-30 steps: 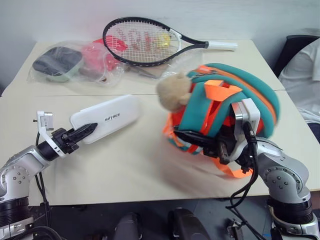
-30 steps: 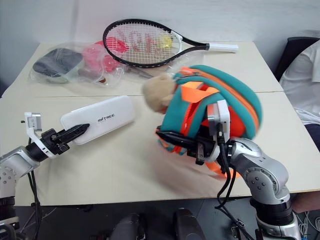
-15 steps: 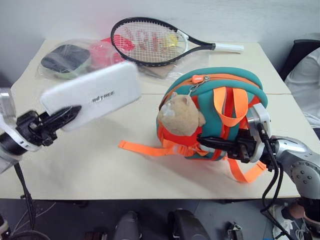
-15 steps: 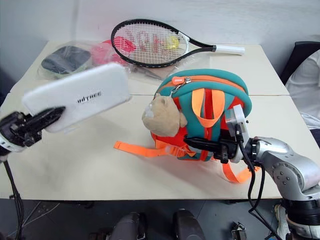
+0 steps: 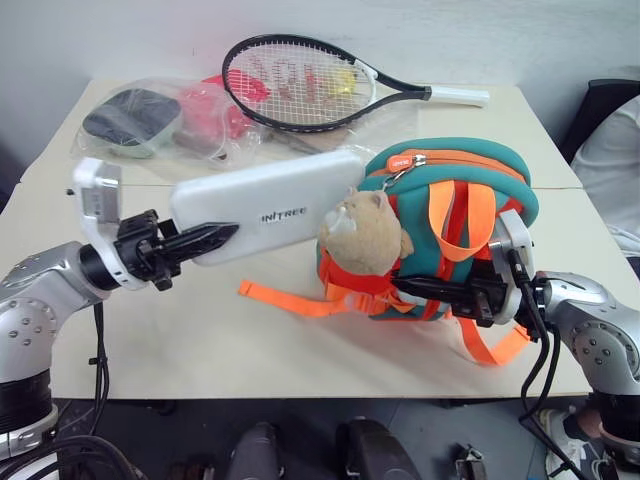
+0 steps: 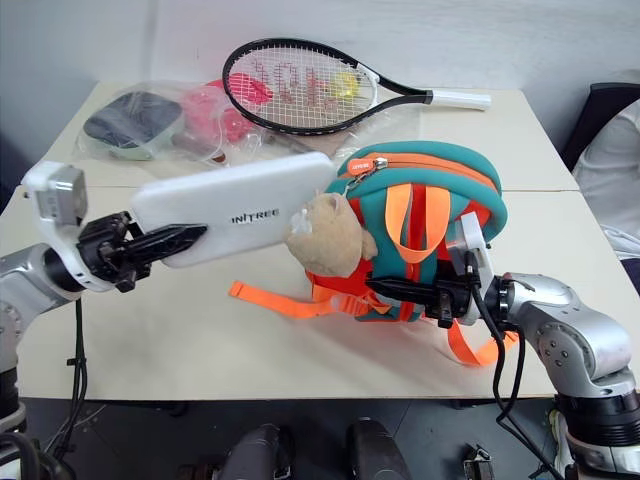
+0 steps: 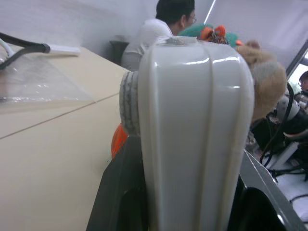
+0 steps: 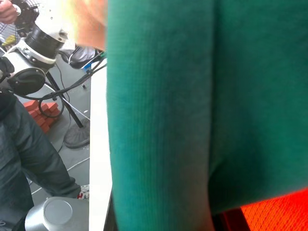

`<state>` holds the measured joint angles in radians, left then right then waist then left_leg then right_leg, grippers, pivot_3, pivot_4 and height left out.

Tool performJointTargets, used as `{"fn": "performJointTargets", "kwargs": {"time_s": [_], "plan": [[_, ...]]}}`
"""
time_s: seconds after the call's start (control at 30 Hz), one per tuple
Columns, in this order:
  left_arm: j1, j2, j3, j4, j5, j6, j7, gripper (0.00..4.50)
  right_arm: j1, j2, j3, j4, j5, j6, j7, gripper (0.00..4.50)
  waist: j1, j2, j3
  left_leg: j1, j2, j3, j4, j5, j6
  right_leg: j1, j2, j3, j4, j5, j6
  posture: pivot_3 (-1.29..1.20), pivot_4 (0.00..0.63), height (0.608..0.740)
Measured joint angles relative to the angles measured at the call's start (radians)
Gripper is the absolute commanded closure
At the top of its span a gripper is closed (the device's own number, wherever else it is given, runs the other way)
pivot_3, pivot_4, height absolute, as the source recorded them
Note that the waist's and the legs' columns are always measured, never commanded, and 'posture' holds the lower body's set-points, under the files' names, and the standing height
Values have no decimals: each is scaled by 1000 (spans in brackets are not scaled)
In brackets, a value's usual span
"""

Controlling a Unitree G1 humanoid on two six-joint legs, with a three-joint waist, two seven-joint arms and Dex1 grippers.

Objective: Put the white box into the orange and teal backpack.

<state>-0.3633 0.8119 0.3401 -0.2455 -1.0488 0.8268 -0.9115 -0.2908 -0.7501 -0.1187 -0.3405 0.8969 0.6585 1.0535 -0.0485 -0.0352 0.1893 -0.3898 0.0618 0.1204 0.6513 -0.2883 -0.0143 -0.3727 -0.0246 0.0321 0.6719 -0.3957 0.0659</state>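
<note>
White box (image 5: 270,203), centre-left of the frame: small dark lettering on its top face, reads "INITREE" or close to it; the first letters run together and stay uncertain. Orange tab (image 5: 400,160) on the orange and teal backpack (image 5: 470,215), centre-right: carries a tiny mark, too small to read. Nothing else legible.

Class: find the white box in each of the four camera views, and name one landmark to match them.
Left eye: white box, centre-left, held above the table.
Right eye: left of centre.
Left wrist: seen end-on, centre.
Right wrist: not in it.
Landmark: plush bear at the box's far end.
</note>
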Motion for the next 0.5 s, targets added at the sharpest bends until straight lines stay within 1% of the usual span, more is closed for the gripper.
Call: {"fn": "performJointTargets", "kwargs": {"time_s": [0.1,0.13,0.23,0.3,0.33,0.37,0.5], "plan": [[-30,77,-94,5,107,-73,-118,3219,-1,1,0,0,-8,4,-4,4492,-1,0,0,0,0,1,-1,0,0,0,0,0,0,0,0,0,150,740],[-43,88,-122,6,139,-97,-148,3219,-2,1,0,2,-10,6,-5,4492,-1,0,0,0,0,1,-1,0,0,0,0,0,0,0,0,0,150,740],[-154,79,-247,40,259,-170,-204,3219,-9,5,4,9,-14,16,-6,4492,7,0,0,0,0,1,0,0,0,0,0,0,0,0,0,0,150,740],[-248,46,-320,69,332,-202,-205,3219,-13,8,5,11,-14,19,-7,4492,16,0,0,0,-1,1,1,0,0,0,0,1,0,0,0,0,150,740],[-324,4,-368,91,367,-188,-196,3219,-15,8,5,11,-14,20,-7,4492,22,0,0,0,-1,1,2,0,1,0,0,1,1,0,0,0,150,740],[-349,-14,-386,97,377,-179,-189,3219,-18,9,5,10,-14,20,-6,4492,22,0,0,0,-1,1,2,0,1,0,0,1,1,0,0,0,150,740],[-544,-188,-509,153,422,-26,-85,3219,-18,7,4,1,-13,29,0,4492,24,0,0,-4,-1,1,3,0,1,-3,0,1,2,0,0,0,150,740]]}}
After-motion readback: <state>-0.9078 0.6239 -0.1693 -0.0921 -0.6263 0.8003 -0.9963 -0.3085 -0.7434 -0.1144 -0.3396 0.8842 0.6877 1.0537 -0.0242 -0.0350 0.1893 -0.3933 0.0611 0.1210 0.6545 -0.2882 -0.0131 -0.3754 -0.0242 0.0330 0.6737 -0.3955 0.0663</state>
